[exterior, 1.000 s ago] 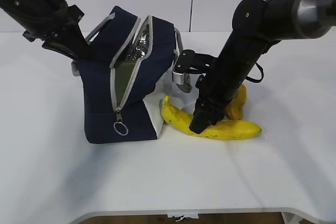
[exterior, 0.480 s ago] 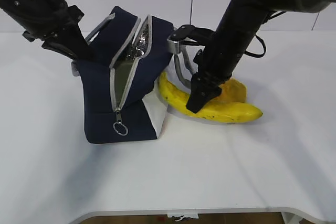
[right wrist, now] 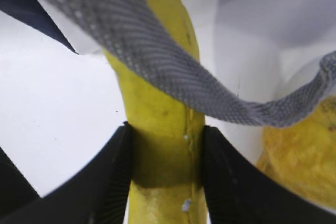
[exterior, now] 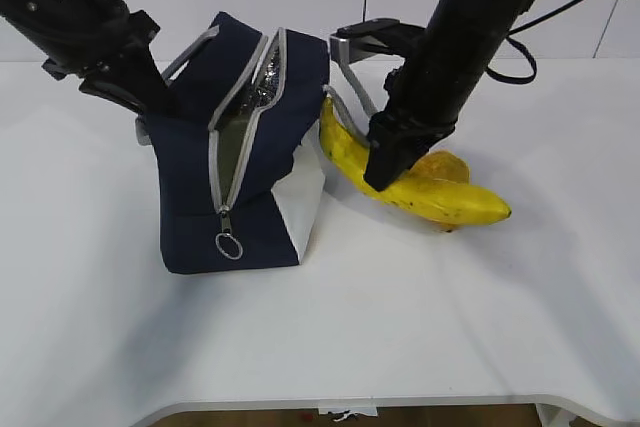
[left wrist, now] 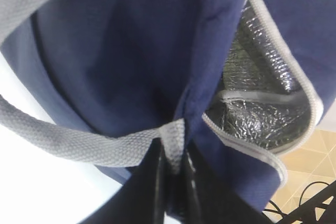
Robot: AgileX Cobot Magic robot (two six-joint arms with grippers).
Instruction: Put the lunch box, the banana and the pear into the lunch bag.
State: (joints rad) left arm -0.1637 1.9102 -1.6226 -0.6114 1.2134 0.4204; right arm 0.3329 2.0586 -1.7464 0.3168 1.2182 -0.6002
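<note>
Right arm: I see my right gripper [exterior: 383,169] slanting down, fingers [right wrist: 113,174] clamped on the banana [exterior: 425,187], lifted beside the lunch bag [exterior: 235,162].
Left arm: left gripper [left wrist: 170,182] pinches the bag's handle [left wrist: 79,142].
Bag: unzipped, silvery lining [left wrist: 257,108] showing.
Pear [exterior: 440,169]: behind the banana on the bench [exterior: 400,327].

The lunch bag [exterior: 240,152] stands on the table [exterior: 320,327] at the left, its zipper opening facing the front. The banana [exterior: 420,187] lies just right of it, one end against the bag's handle [exterior: 345,112], held in the right gripper [exterior: 385,162]. The pear [exterior: 445,169] sits directly behind the banana, touching it
</note>
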